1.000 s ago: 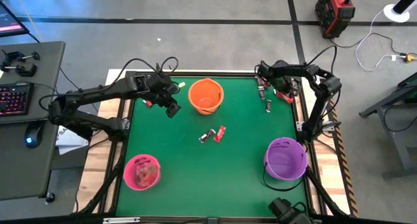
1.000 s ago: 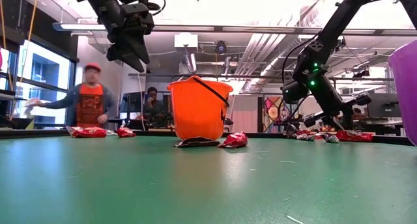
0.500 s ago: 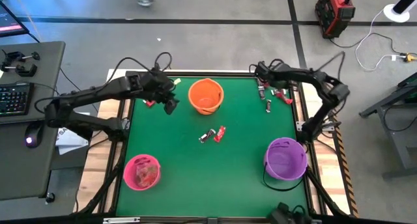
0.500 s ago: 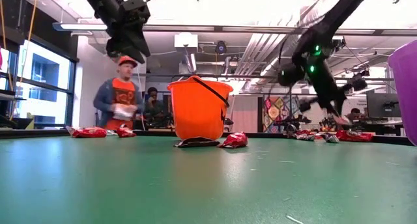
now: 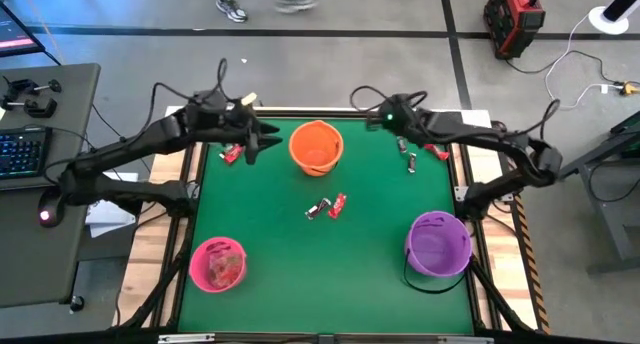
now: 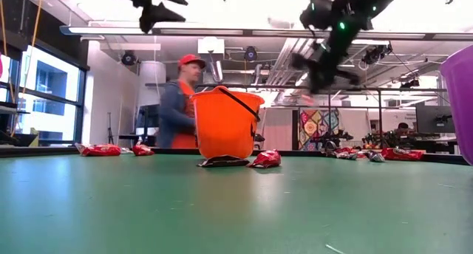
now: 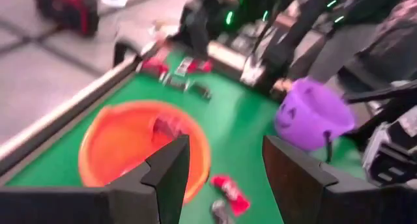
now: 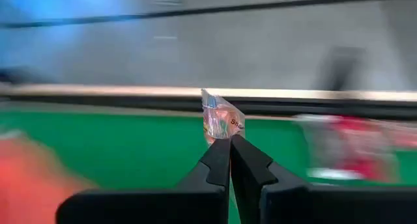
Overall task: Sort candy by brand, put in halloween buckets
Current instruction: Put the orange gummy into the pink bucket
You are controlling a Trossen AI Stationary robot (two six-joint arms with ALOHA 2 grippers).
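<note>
Green worktop [image 5: 330, 254] below, the right claw [image 8: 229, 140] pinches a silvery-clear candy [image 8: 222, 120] at its closed fingertips — wrapper jutting just beyond — near the orange bucket [image 5: 316, 147].

Purple bucket [image 6: 460, 106] cut by frame edge; blurred person [image 6: 177, 106] behind orange bucket [image 6: 225, 121].

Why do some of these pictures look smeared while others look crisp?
The right wrist view streaks sideways behind its sharp candy piece; the left wrist view softens the orange bucket; in the low view bright ceiling lights wash out the top and the person smears; the high view stays crisp.
</note>
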